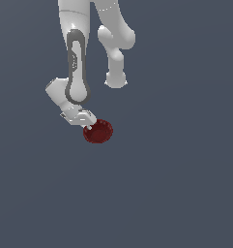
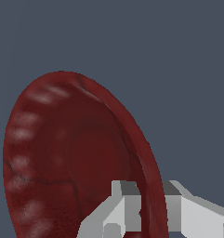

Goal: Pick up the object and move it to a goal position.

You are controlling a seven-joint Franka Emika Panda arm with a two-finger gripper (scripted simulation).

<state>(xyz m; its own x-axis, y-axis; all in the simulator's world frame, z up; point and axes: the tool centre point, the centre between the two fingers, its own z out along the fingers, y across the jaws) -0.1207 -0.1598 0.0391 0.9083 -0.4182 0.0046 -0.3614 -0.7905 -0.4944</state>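
Note:
The object is a small dark red round dish (image 1: 99, 131) with a fluted rim. In the exterior view it sits tilted at the tip of my gripper (image 1: 89, 125), which reaches it from the exterior view's left. In the wrist view the dish (image 2: 71, 153) fills the lower left part of the picture, seen close up from its hollow side. My gripper (image 2: 148, 209) has one finger on each side of the dish's rim and is shut on it. The fingertips are partly hidden by the rim.
The white arm (image 1: 77, 63) comes down from the top of the exterior view, with a second link (image 1: 115, 53) behind it. The surroundings are a plain dark blue-grey surface (image 1: 176, 184) with nothing else on it.

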